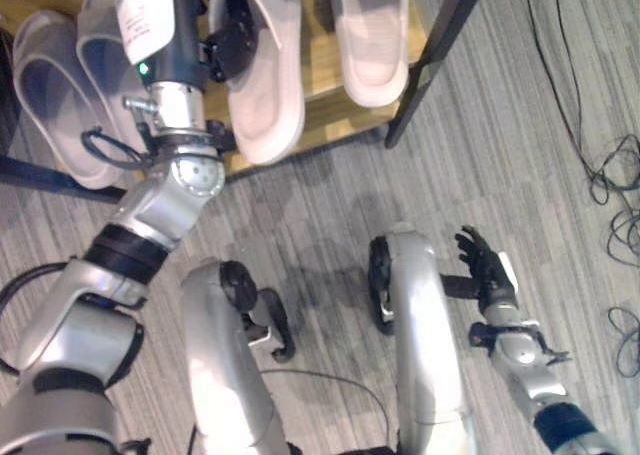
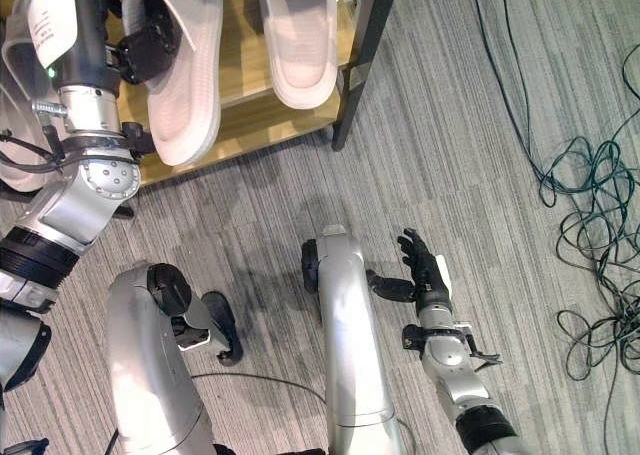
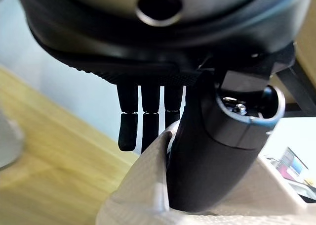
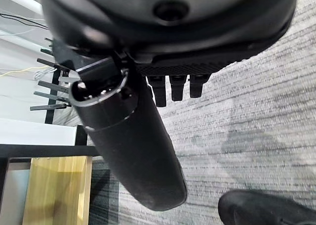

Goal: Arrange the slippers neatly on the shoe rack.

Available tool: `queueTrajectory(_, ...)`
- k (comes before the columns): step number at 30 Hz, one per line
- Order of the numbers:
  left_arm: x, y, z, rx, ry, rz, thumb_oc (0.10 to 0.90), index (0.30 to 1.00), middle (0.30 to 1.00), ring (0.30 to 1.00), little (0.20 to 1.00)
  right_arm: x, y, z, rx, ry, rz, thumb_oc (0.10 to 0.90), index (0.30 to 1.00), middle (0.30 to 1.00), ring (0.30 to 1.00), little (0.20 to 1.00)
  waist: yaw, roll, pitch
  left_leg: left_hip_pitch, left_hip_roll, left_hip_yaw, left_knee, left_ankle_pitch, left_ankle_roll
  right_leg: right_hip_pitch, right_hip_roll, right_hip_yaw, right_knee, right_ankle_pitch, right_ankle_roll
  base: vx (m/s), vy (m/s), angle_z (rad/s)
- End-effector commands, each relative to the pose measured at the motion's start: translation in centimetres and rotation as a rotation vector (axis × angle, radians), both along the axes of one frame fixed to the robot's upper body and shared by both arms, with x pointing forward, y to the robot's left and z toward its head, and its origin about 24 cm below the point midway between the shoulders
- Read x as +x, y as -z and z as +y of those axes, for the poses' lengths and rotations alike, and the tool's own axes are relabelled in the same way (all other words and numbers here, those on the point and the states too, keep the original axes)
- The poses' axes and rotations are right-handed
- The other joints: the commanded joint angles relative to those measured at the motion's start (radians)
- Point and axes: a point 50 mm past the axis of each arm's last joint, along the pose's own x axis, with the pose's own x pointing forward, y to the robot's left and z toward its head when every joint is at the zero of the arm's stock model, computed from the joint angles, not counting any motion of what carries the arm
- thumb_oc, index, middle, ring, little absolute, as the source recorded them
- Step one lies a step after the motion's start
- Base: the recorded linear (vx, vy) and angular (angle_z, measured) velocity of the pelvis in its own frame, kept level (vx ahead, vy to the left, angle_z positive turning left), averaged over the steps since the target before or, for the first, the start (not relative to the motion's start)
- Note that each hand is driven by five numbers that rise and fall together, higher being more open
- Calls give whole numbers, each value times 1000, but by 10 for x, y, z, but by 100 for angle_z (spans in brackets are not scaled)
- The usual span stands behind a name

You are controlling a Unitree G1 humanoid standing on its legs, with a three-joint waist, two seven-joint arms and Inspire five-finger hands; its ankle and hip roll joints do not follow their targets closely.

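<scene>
Left eye view showed, nearest the robot, the right hand [image 1: 487, 265] low over the grey striped carpet floor [image 1: 520, 125], well apart from the rack, its dark fingers straight and loosely spread, holding nothing; the right wrist view agreed, with the thumb and short row of fingers [image 4: 178, 87] standing free above the carpet. Farther off stood the low shoe rack with a pale wooden shelf [image 1: 320, 75] and a black metal frame post [image 1: 440, 45] at its right front corner. The left hand [image 1: 232, 45] reached over the shelf's front edge and was clamped on a white ribbed foam slipper [image 1: 268, 95], whose heel end hung out past that front edge. In the left wrist view the thumb pressed on the slipper's white upper [image 3: 143, 195] while the fingers [image 3: 127, 128] went down on its other side, so the strap was pinched between them. Just beside it, toward the right end of the shelf, lay a second white foam slipper [image 1: 370, 35], heel pointing to the front edge. At the shelf's left end a pair of pale grey open-strap slippers [image 1: 60, 85] lay side by side, touching each other, partly hidden behind the left arm.
</scene>
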Motion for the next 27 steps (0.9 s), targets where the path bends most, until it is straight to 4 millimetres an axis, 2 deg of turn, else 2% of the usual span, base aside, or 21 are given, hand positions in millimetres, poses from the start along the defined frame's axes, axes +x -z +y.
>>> queueTrajectory(1, -24, -80, 9, 26, -74, -315, 400, 300, 300, 300, 300, -5, -36, 3, 39, -53, -201, 800, 900, 900, 900, 900, -26, -24, -27, 81, -29, -67, -16, -78, 54, 146, -27, 31, 28, -186, -27, -3, 38, -13)
queueTrajectory(9, -9, -89, 20, 154, -223, -221, 400, 300, 300, 300, 300, -10, -50, -2, 9, -88, -250, 800, 900, 900, 900, 900, -63, -34, -27, 81, -27, -64, 52, -95, 61, 146, -31, 61, 79, -203, -17, 6, 40, -6)
queueTrajectory(15, -5, -100, 14, 213, -251, -199, 400, 300, 300, 300, 300, -11, -51, -8, -15, -81, -250, 800, 900, 900, 900, 900, -74, -38, -27, 81, -29, -56, 65, -96, 56, 146, -39, 73, 93, -208, -14, -4, 29, -4)
queueTrajectory(16, -2, -105, 12, 222, -262, -182, 480, 420, 420, 420, 420, -10, -53, -8, -17, -93, -254, 800, 900, 900, 900, 900, -80, -41, -27, 81, -32, -52, 66, -95, 54, 146, -40, 77, 99, -209, -16, 0, 0, 0)
queueTrajectory(17, -1, -107, 14, 223, -281, -167, 709, 764, 764, 764, 764, -10, -55, -8, -17, -100, -261, 800, 900, 900, 900, 900, -84, -41, -27, 81, -31, -50, 69, -96, 54, 146, -41, 80, 102, -209, -16, 0, 0, 0)
queueTrajectory(18, 1, -109, 14, 219, -294, -155, 800, 900, 900, 900, 900, -9, -57, -6, -12, -112, -267, 800, 900, 900, 900, 900, -86, -44, -27, 81, -32, -46, 73, -96, 53, 146, -41, 81, 104, -208, -16, 0, 0, 0)
queueTrajectory(21, 1, -117, 9, 216, -285, -151, 800, 900, 900, 900, 900, -8, -58, -6, -31, -122, -265, 800, 900, 900, 900, 900, -89, -47, -27, 81, -36, -41, 81, -97, 50, 146, -45, 85, 113, -213, -19, -3, 6, -1)
queueTrajectory(27, 1, -116, 2, 165, -215, -149, 800, 900, 900, 900, 900, -7, -60, -8, -60, -110, -271, 800, 900, 900, 900, 900, -81, -43, -27, 81, -47, -42, 96, -102, 40, 146, -48, 82, 137, -224, -21, 0, 0, 0)
